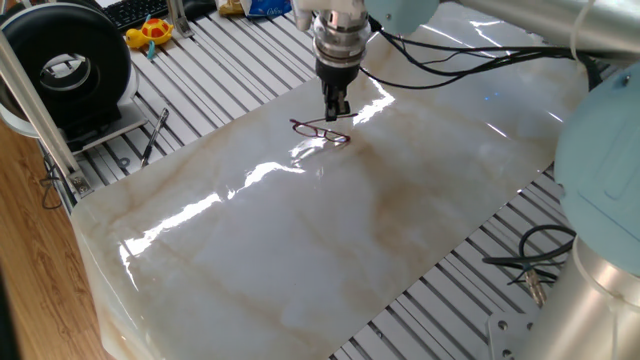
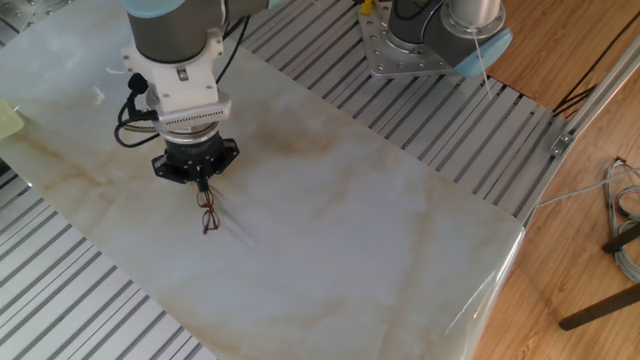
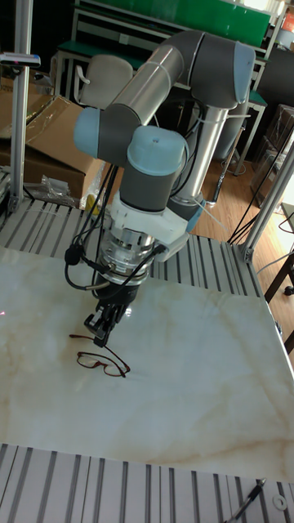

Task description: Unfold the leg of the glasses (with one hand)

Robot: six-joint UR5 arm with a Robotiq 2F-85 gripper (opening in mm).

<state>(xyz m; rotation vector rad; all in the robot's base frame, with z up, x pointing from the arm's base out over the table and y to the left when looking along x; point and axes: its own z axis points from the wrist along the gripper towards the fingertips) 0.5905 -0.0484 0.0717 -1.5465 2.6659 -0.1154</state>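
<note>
The glasses (image 1: 320, 131) are a small dark-red wire pair hanging from my gripper above the marble board (image 1: 300, 240), also seen from the other side (image 2: 208, 217) and from the front (image 3: 103, 363). My gripper (image 1: 337, 111) stands upright over their far end, its narrow fingers close together on a temple arm. In the tall view the gripper (image 3: 101, 333) sits just above the frame, and a thin leg sticks out to the left above the board. From the other side the gripper (image 2: 203, 187) touches the top of the glasses.
A black pen-like tool (image 1: 154, 136) lies on the slatted table left of the board. A black round device (image 1: 68, 62) and a yellow toy (image 1: 150, 32) sit at the back left. Cables (image 1: 520, 262) trail at the right by the arm's base.
</note>
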